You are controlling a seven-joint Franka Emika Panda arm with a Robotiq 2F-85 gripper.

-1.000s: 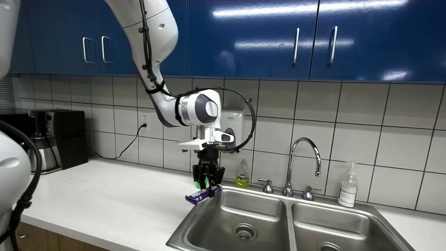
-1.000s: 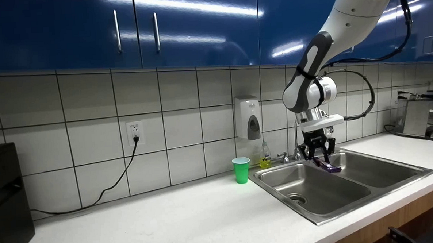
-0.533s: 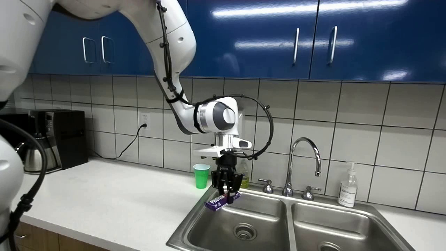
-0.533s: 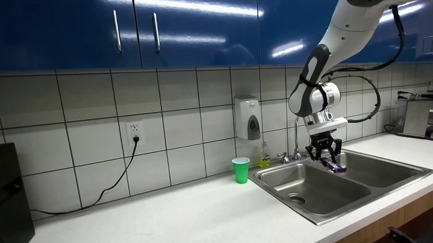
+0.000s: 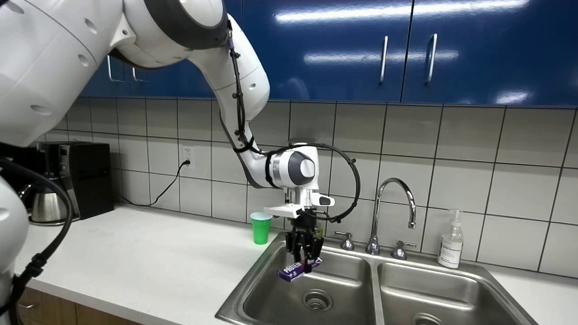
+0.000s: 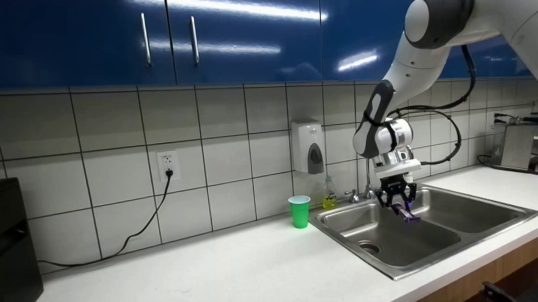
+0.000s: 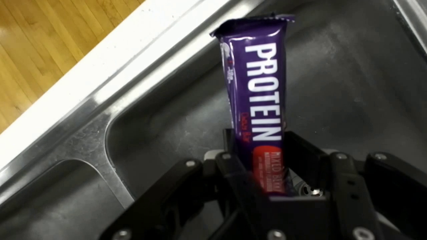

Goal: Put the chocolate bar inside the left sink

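Observation:
The chocolate bar is a purple protein bar (image 5: 291, 272) with white lettering and a red patch. It shows in both exterior views (image 6: 406, 214) and the wrist view (image 7: 258, 90). My gripper (image 5: 303, 265) points down and is shut on the bar near one end, with a finger on each side in the wrist view (image 7: 258, 141). The bar sticks out from the fingers, held in the air over the left sink (image 5: 280, 300). That steel basin, with its round drain, lies below the bar in the wrist view (image 7: 186, 123).
A green cup (image 5: 261, 229) stands on the white counter (image 5: 149, 257) beside the sink's edge. A divider (image 5: 376, 289) separates the right basin (image 5: 420, 289). A faucet (image 5: 375, 216) with handles and a soap pump bottle (image 5: 450, 248) stand behind. A dish soap bottle (image 6: 329, 194) stands near the cup.
In an exterior view my gripper has moved right and down, carrying the bar from beside the sink's left rim to over the left basin. The green cup has come into full view.

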